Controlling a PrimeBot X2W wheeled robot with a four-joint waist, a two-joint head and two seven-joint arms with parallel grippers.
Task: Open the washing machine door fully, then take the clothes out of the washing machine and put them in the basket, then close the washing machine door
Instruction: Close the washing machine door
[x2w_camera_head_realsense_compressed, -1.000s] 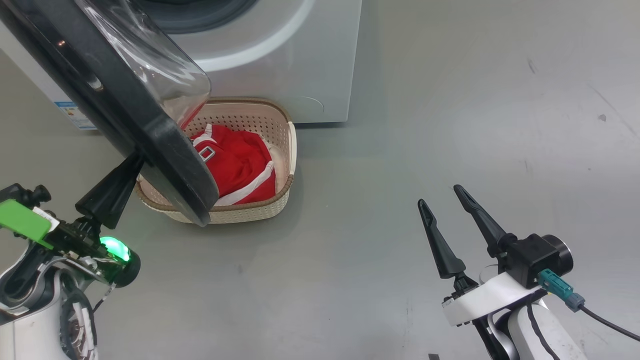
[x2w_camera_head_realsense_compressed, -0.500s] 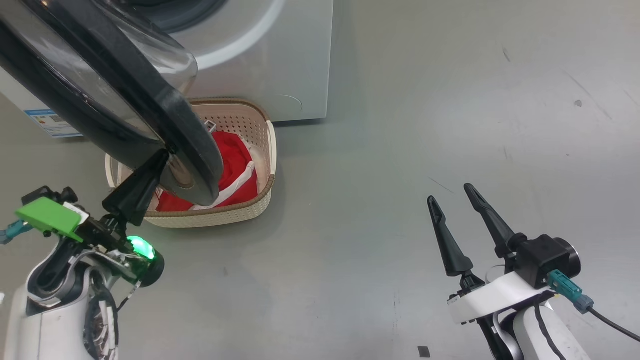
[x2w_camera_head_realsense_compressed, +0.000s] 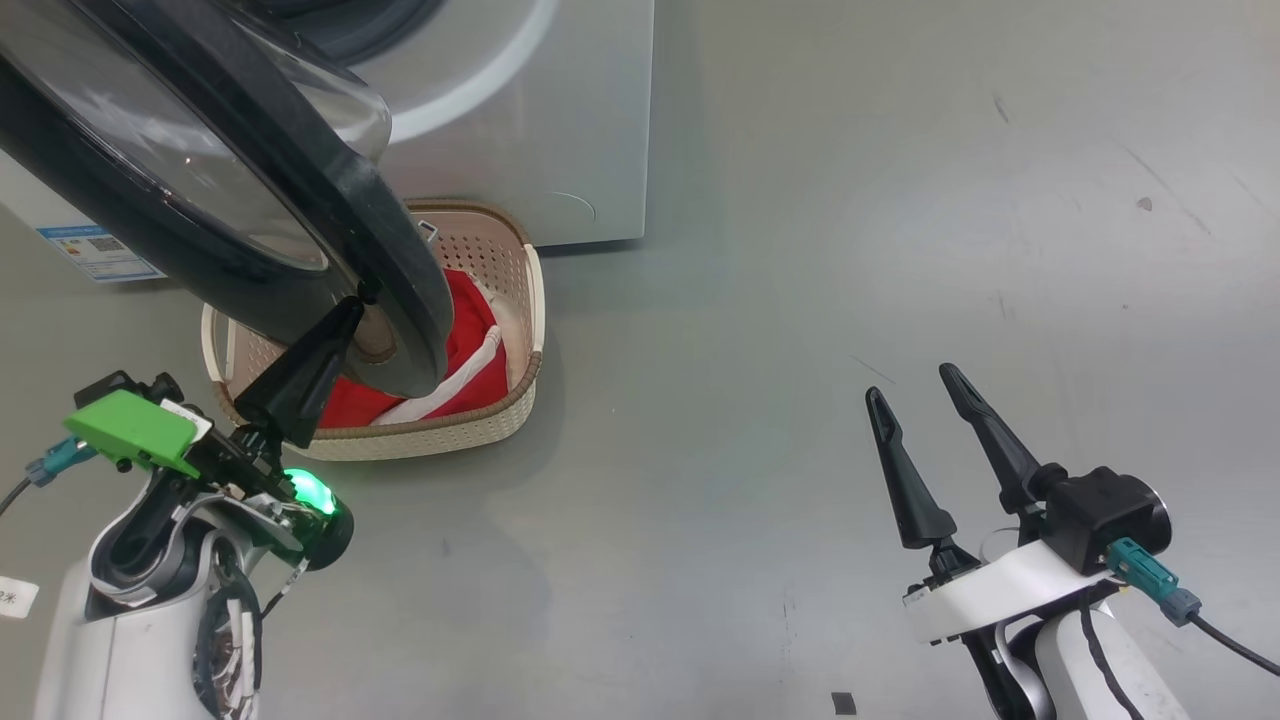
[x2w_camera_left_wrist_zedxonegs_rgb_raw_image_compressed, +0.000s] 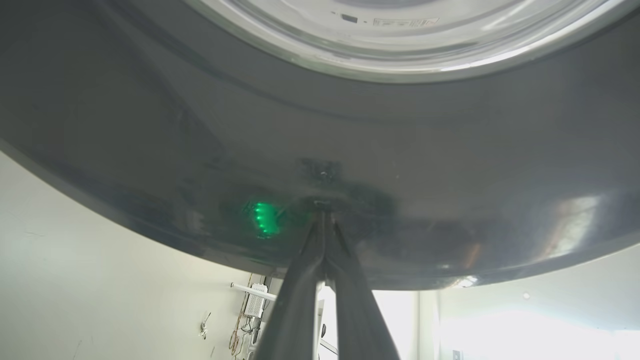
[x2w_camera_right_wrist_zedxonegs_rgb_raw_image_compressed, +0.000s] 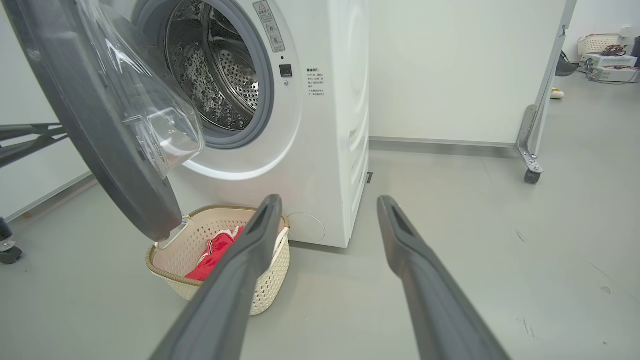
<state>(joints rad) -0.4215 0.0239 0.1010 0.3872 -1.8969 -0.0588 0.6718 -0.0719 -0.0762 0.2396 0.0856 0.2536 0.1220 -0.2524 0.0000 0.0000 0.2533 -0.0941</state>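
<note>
Our left claw (x2w_camera_head_realsense_compressed: 347, 312), fingers closed together, touches the washing machine door (x2w_camera_head_realsense_compressed: 405, 265) with its tips. Our right claw (x2w_camera_head_realsense_compressed: 909, 382) hangs open, well right. The clothes (x2w_camera_head_realsense_compressed: 468, 352) lie in the basket (x2w_camera_head_realsense_compressed: 430, 436) under the door's edge.

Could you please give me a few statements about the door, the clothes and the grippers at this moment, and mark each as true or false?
1. The clothes lie in the basket. True.
2. The right gripper is shut on the washing machine door. False: it is open, apart from the door, above the floor.
3. The left gripper is shut, its tips against the door's black rim. True.
4. The door is fully closed. False: it stands open, and the drum shows.
5. The basket stands on top of the washing machine. False: it stands on the floor in front of it.
</note>
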